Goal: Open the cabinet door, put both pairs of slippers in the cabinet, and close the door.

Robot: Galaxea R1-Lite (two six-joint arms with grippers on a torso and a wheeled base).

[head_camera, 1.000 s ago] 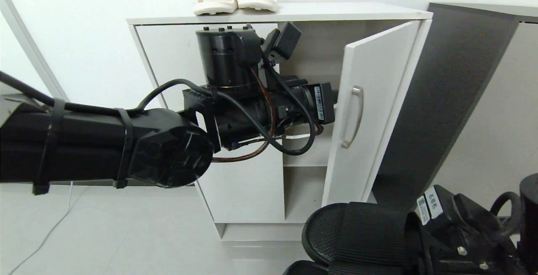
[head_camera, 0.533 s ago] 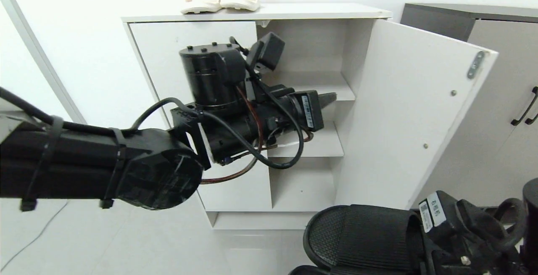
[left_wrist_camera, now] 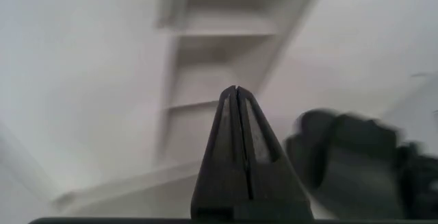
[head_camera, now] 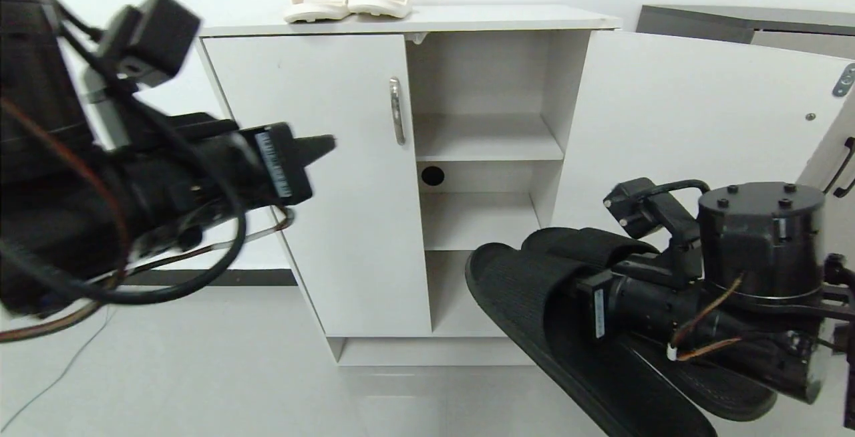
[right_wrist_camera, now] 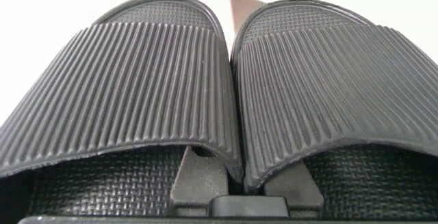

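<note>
Swinging fully open, door is baring cabinet shelves dead ahead of black slippers, toes leading, clamped in right hand.

I am wearing matte black all over. My left arm is trailing thick black cables in loops, with one thin coppery-brown wire running beside them. It is carrying a boxy left wrist camera on a silvery bracket. A white barcode label is sitting just behind my left gripper, whose dark fingers are tapering into one narrow wedge. My right arm is showing a squat round housing with four screws on its cap, a small right wrist camera, a white tag and thin brown leads. My right gripper is showing flat, dark grey pads.
</note>
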